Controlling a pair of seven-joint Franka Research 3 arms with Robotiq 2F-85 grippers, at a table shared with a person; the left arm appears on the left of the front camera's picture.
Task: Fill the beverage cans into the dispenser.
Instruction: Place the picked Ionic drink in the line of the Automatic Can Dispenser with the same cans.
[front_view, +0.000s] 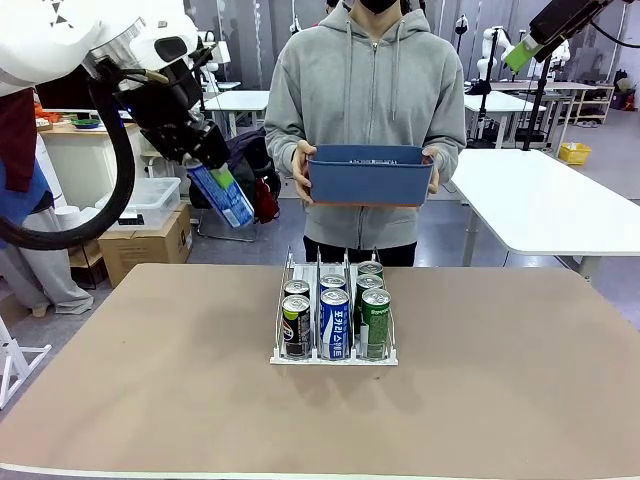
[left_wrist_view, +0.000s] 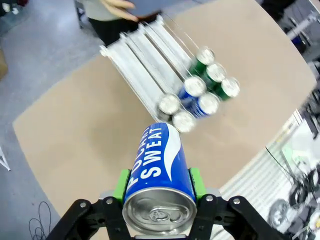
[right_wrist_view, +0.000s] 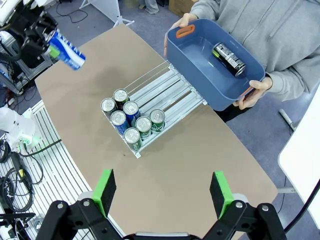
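Observation:
My left gripper (front_view: 207, 160) hangs high over the table's left side, shut on a blue can with white lettering (front_view: 222, 196). In the left wrist view that can (left_wrist_view: 160, 170) sits between the green pads (left_wrist_view: 121, 185), its silver top toward the camera. The dispenser (front_view: 335, 355) stands mid-table with several cans at its front: black ones (front_view: 296, 325) in the left lane, blue ones (front_view: 335, 322) in the middle, green ones (front_view: 375, 320) on the right. My right gripper (right_wrist_view: 162, 192) is open and empty, high above the table, looking down on the dispenser (right_wrist_view: 172, 87).
A person at the far side holds a blue plastic bin (front_view: 370, 175) in both hands above the table's far edge. One black can (right_wrist_view: 229, 58) lies inside the bin (right_wrist_view: 200, 75). Bare brown tabletop (front_view: 150, 380) surrounds the dispenser. White tables stand behind.

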